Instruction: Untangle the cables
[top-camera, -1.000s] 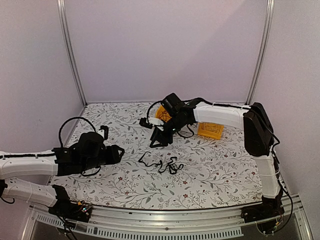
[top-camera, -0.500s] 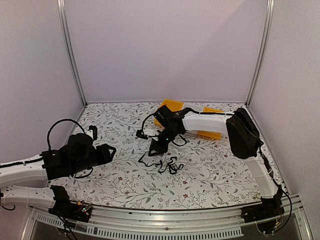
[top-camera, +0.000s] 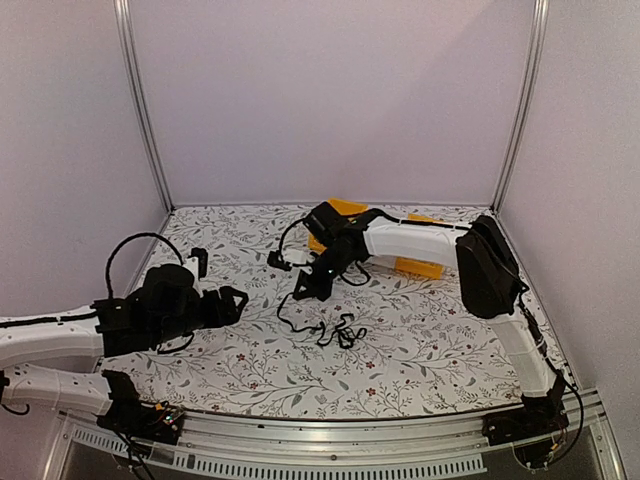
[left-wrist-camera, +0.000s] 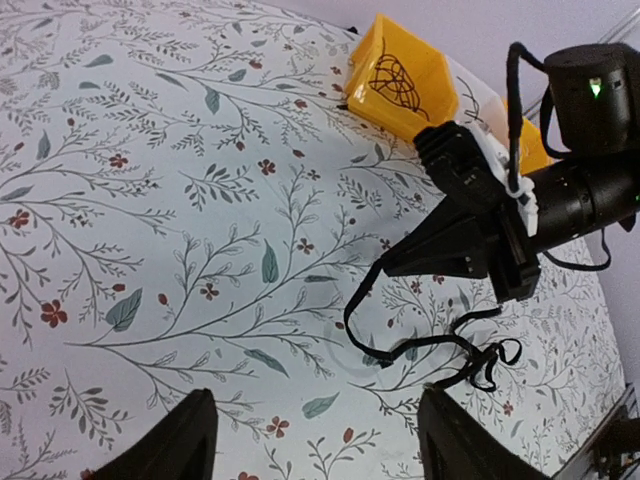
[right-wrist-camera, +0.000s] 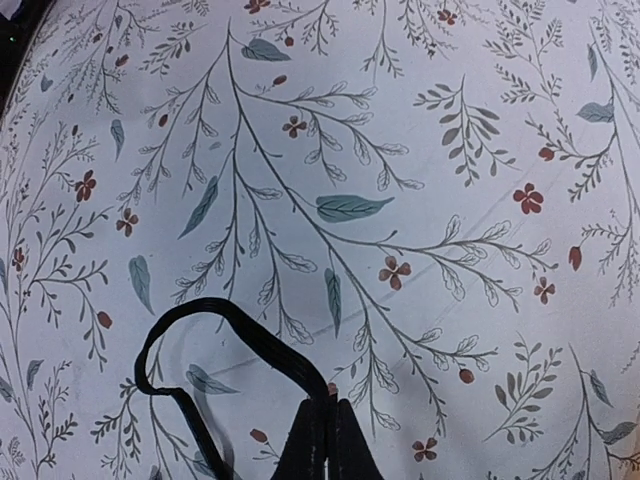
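**Right gripper pinches one strand; left gripper stands open and apart**

The cables (top-camera: 335, 330) lie near the middle of the flowered table (top-camera: 430, 340), a little toward its near edge. In the top view their long axis runs left to right. The knotted, denser part sits at the right end, and a thinner strand trails out to the left. From that left end one strand bends up and away toward the back of the table, where it meets the right gripper (top-camera: 300, 292).

The right gripper has its jaws closed tight on that strand. In its wrist view the fingertips (right-wrist-camera: 322, 440) press together at the bottom edge. The cable (right-wrist-camera: 255, 335) curves out of them as a flat loop to the left, lying on the cloth.

The left gripper (top-camera: 235, 302) is well to the left of the cables and points toward them. Its jaws are spread wide with nothing between them, and its wrist view shows only bare cloth between its two fingers (left-wrist-camera: 190, 445). That view also shows the cables (left-wrist-camera: 487, 362) just below the right gripper.

A yellow bin (top-camera: 345, 209) sits behind the right arm, and a second yellow bin (top-camera: 420, 266) lies partly under it.
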